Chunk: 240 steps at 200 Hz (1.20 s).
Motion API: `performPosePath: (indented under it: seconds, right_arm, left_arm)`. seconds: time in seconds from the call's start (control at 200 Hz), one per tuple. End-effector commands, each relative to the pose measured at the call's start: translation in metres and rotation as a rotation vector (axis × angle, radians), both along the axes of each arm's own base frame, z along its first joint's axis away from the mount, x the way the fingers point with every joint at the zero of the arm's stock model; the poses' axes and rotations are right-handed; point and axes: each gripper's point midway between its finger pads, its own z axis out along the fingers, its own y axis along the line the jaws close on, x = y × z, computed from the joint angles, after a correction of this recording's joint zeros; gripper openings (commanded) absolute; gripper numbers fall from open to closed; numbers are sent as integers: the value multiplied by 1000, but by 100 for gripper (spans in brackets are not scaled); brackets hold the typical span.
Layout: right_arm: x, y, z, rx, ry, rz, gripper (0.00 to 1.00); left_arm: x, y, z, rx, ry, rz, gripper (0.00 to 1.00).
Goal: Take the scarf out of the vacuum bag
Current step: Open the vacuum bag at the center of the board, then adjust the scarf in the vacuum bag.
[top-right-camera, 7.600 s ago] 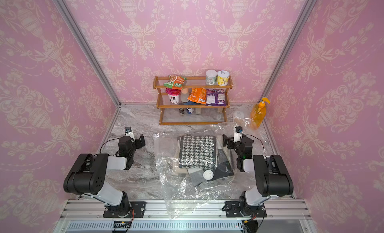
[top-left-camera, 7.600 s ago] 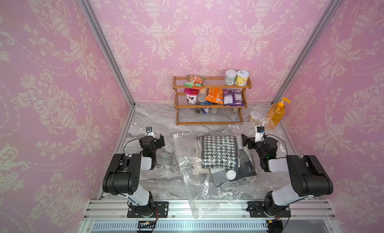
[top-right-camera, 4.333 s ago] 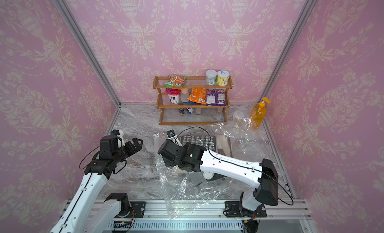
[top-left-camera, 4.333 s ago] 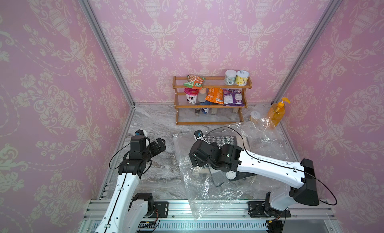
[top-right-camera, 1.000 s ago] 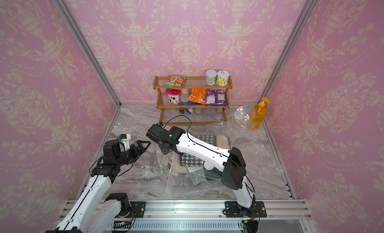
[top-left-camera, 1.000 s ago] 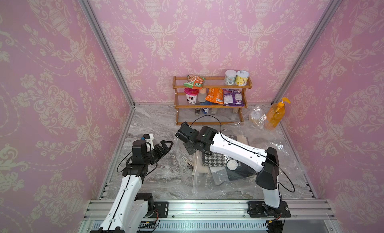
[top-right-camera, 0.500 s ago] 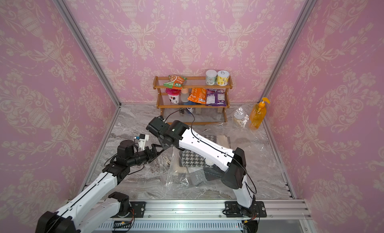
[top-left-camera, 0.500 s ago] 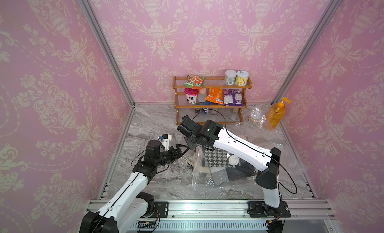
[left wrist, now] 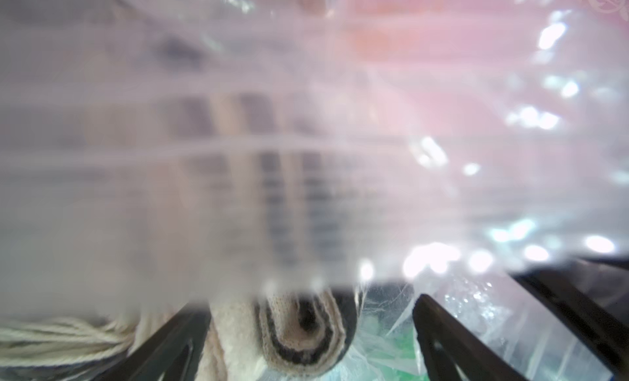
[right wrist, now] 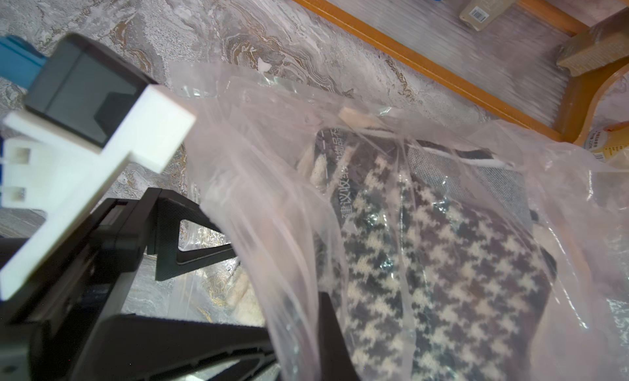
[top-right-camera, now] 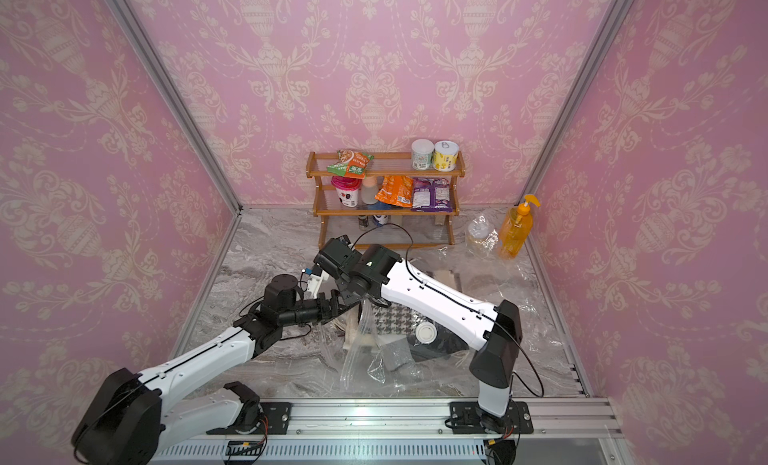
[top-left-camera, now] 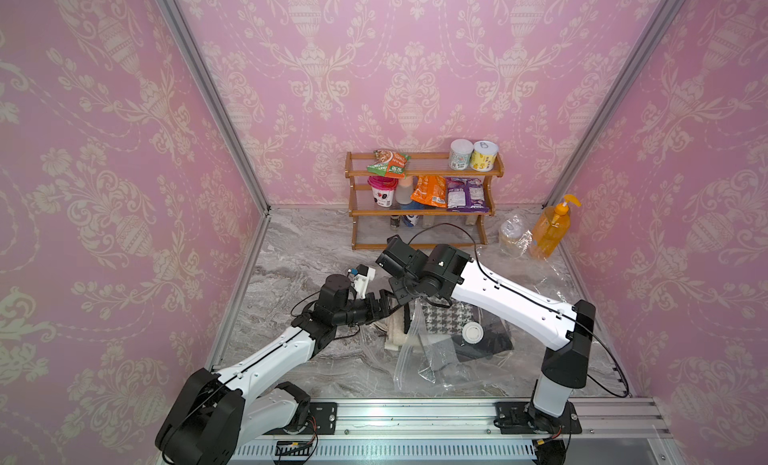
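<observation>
Scarf [top-left-camera: 441, 322], houndstooth, folded: inside bag [top-left-camera: 419, 361] on bench [top-left-camera: 299, 251], rolled end straight ahead of left fingers [top-left-camera: 385, 304], the nearer pair. Left fingers: spread wide at bag mouth, empty. Right fingers [top-left-camera: 406, 297]: clamped on bag's upper lip, held high.

You are looking at the vacuum bag [top-left-camera: 415, 361], a large, crinkly, clear plastic bag that is lying spread out and rumpled, its round white valve cap [top-left-camera: 472, 332] facing up. Its left side is rising off the surface into a peak, and the film is hanging from it in long folds. The scarf [top-left-camera: 442, 321], a black-and-cream houndstooth knit, is lying folded flat inside, just beside the cap. In the left wrist view its rolled end [left wrist: 299, 331] is showing under the lifted film, with cream fringe trailing beside it.
</observation>
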Motion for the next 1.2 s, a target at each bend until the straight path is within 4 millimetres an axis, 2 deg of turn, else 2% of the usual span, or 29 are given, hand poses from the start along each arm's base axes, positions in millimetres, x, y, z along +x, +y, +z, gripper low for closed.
performPosePath:
  seconds: [0.0,0.085,0.27,0.365,0.54,0.78,1.04,1.11,1.195]
  right_arm:
    - [-4,-13,0,34,17,-51,6]
    - [-6,-17,-1,31,24,-59,6]
    - [-8,-25,-9,12,37,-73,6]
    - [-7,-28,-10,11,37,-83,6]
    - [-5,-34,-10,24,34,-101,6]
    - [0,-41,3,63,-5,-133,6]
    - [4,-42,16,113,-44,-137,6]
    - [4,-42,17,119,-43,-135,6]
    - [3,-43,17,120,-42,-136,6]
  left_arm:
    - [9,-11,13,-20,-53,-5,96]
    - [9,-16,12,-25,-55,-20,96]
    - [9,-26,27,-31,-94,-49,93]
    - [6,-29,29,-28,-90,-65,93]
    - [1,-35,19,4,-78,-98,92]
    - [0,-40,7,25,-64,-104,77]
    - [-1,-39,3,58,-64,-108,75]
    - [0,-44,-1,60,-51,-123,71]
    - [0,-50,-2,57,-43,-141,61]
